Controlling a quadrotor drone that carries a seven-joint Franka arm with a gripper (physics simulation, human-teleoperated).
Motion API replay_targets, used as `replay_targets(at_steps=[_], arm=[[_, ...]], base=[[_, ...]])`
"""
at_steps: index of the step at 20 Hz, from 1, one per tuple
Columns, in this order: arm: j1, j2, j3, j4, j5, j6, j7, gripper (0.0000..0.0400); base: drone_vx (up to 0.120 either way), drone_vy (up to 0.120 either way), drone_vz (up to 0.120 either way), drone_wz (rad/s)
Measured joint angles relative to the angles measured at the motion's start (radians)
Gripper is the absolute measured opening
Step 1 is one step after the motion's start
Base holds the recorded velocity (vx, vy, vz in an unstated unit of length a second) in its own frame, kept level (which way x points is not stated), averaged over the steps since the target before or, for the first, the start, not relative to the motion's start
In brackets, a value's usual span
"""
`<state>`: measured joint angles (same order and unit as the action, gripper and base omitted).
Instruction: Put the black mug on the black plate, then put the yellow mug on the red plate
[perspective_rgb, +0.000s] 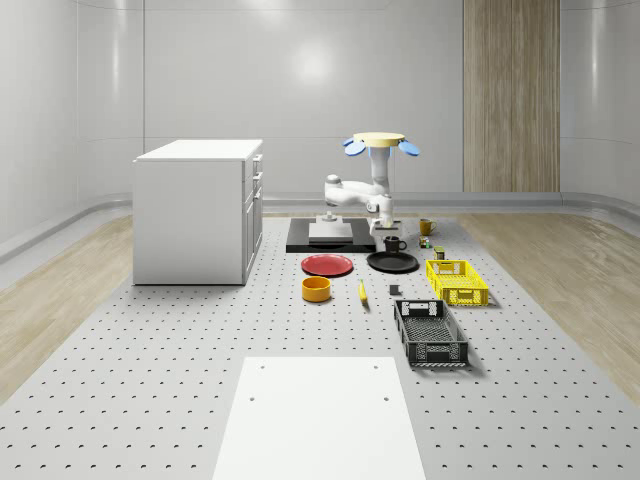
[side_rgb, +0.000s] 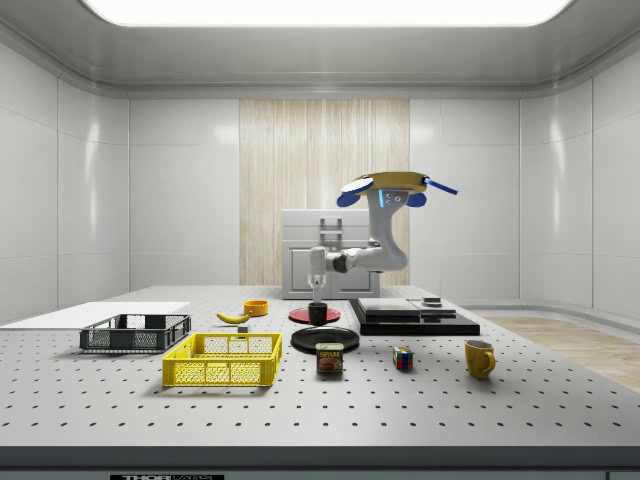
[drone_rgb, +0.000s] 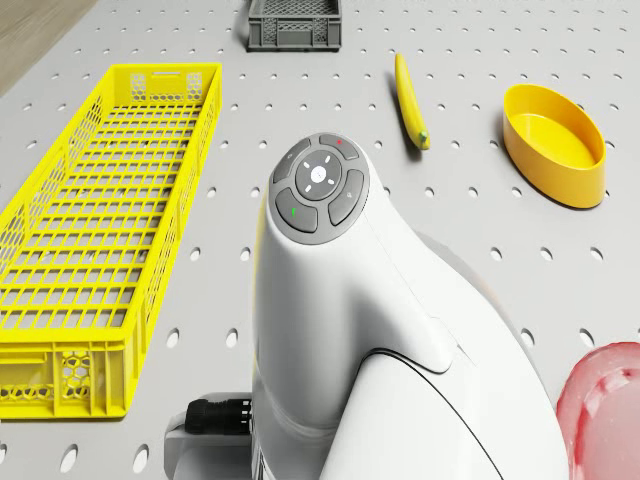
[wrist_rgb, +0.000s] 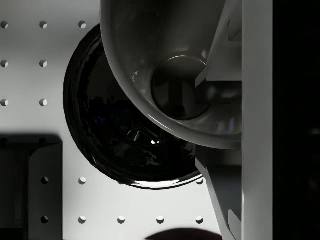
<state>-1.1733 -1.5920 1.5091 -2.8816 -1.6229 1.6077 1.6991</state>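
— Black mug (perspective_rgb: 395, 243) in the whole-scene view?
— Held over the black plate (perspective_rgb: 392, 263), gripper (perspective_rgb: 391, 233) above it; drone (perspective_rgb: 379, 141) hovers behind. Yellow mug (perspective_rgb: 426, 227) stands apart, red plate (perspective_rgb: 327, 265) left of the black one.

— Side view?
— Gripper (side_rgb: 317, 297) closed on the mug (side_rgb: 318, 313), just above the plate (side_rgb: 325, 339).

— Wrist view?
— A finger (wrist_rgb: 222, 55) grips the mug's (wrist_rgb: 165, 65) wall; plate (wrist_rgb: 120, 135) beneath.

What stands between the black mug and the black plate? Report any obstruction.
Nothing visible does. The end effector holds the black mug by its rim just above the black plate, whose surface is bare. The drone hovers above the table close by.
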Motion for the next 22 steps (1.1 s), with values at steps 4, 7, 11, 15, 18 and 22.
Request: replay_targets(at_steps=[4, 7, 11, 15, 18, 22], arm=[[-0.003, -0.004, -0.033, 0.002, -0.031, 0.012, 0.001, 0.0100], [-0.007, -0.006, -0.076, 0.007, -0.072, 0.026, 0.002, 0.0100], [-0.014, -0.007, -0.128, 0.014, -0.121, 0.042, 0.003, 0.0100], [-0.020, -0.006, -0.168, 0.022, -0.159, 0.053, 0.004, 0.0100], [-0.022, -0.004, -0.184, 0.025, -0.174, 0.056, 0.005, 0.0100], [-0.024, -0.002, -0.200, 0.028, -0.190, 0.059, 0.005, 0.0100]], base=[[0.000, 0.000, 0.000, 0.000], [0.000, 0.000, 0.000, 0.000], [0.000, 0.000, 0.000, 0.000], [-0.040, 0.000, 0.000, 0.000], [-0.107, 0.000, 0.000, 0.000], [-0.020, 0.000, 0.000, 0.000]])
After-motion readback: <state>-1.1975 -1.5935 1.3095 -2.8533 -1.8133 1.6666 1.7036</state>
